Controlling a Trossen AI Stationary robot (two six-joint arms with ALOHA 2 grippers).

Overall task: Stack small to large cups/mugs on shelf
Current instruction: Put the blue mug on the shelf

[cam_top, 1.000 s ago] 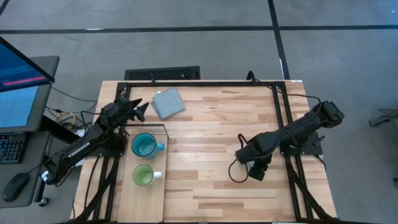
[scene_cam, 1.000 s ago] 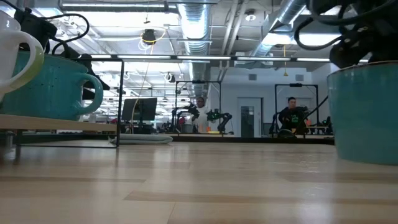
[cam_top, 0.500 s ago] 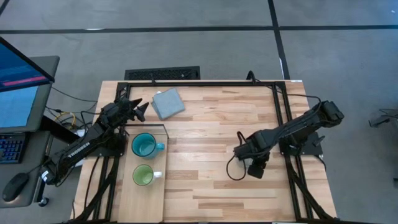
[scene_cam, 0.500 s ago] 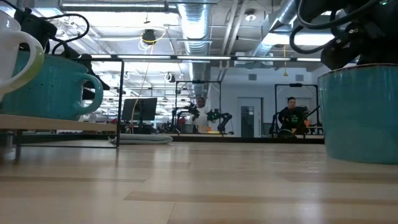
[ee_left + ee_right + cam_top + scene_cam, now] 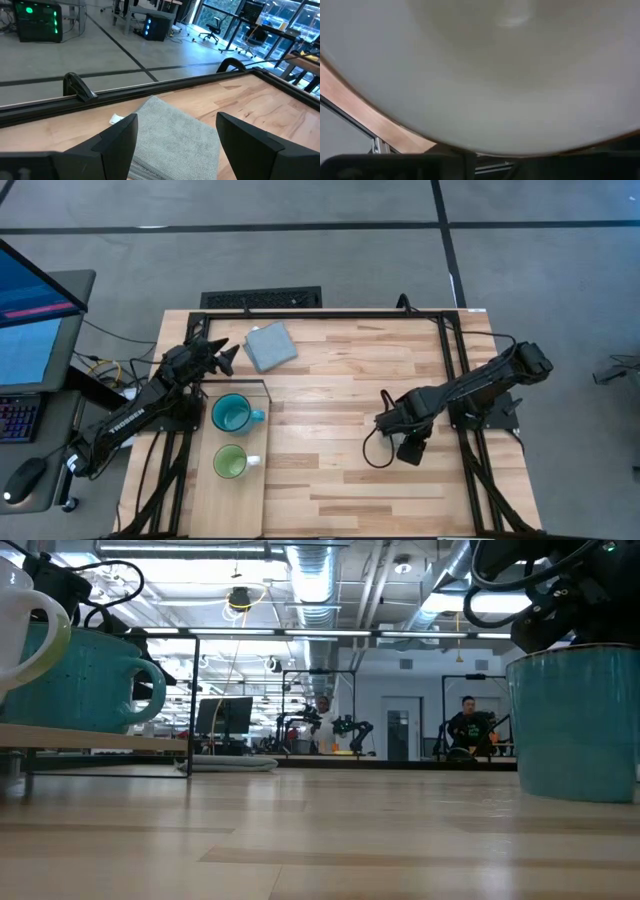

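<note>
On the pale shelf (image 5: pixel 205 500) at the table's left stand a teal mug (image 5: pixel 232 415) and, nearer, a green-lined mug (image 5: pixel 230 462) with a white handle. Both also show in the low view, the teal mug (image 5: pixel 80 680) and the white handle (image 5: pixel 30 620). A third mug (image 5: pixel 575 725), teal outside and white inside (image 5: pixel 480 65), stands upright under my right gripper (image 5: pixel 392 423) at mid-table right. The arm hides it from above. My left gripper (image 5: pixel 228 358) hovers open beyond the shelf's far end, beside the grey pad (image 5: pixel 270 345). My right gripper (image 5: pixel 570 610) comes down on the third mug from above, at its rim (image 5: pixel 560 652). The gripper's own body hides the fingers and the place of contact. The mug stays upright below it. Whether its base rests on the table or is just clear, I cannot tell.
The grey pad (image 5: pixel 170 135) lies at the far left of the table, ahead of my left fingers. A dark frame runs round the table's edges (image 5: pixel 320 313). Bare planks (image 5: pixel 320 440) lie between the shelf and my right gripper. A person (image 5: pixel 468 725) sits in the room beyond.
My right gripper has moved toward the table's left edge, toward the shelf. The third mug has gone with it, still upright.
</note>
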